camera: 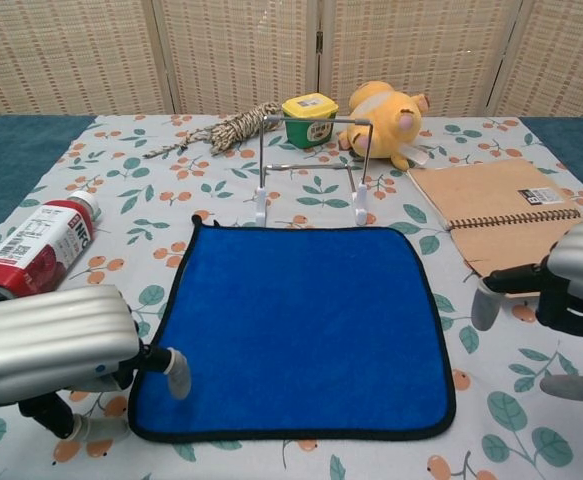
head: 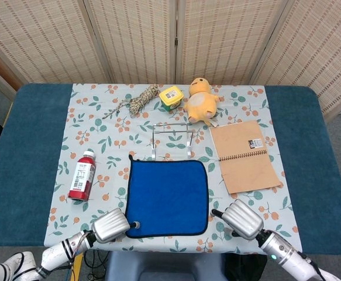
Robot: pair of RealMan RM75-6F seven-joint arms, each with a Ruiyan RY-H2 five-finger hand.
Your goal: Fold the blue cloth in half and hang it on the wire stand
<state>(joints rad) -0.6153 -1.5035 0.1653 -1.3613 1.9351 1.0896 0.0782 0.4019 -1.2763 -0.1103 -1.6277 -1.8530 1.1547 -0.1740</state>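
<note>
The blue cloth (head: 167,197) (camera: 296,325) lies flat and unfolded on the patterned tablecloth, its black-edged far side just in front of the wire stand (head: 172,139) (camera: 311,165). My left hand (head: 110,225) (camera: 56,352) sits low at the cloth's near left corner, fingers apart, one fingertip right at the cloth's edge; whether it touches is unclear. My right hand (head: 242,219) (camera: 571,300) hovers off the cloth's right side near the front, fingers spread and holding nothing.
A red bottle (head: 82,175) (camera: 31,245) lies left of the cloth. A brown spiral notebook (head: 244,156) (camera: 501,210) lies to the right. Behind the stand are a rope coil (head: 140,99), a yellow-lidded jar (head: 171,97) and a yellow plush toy (head: 200,100).
</note>
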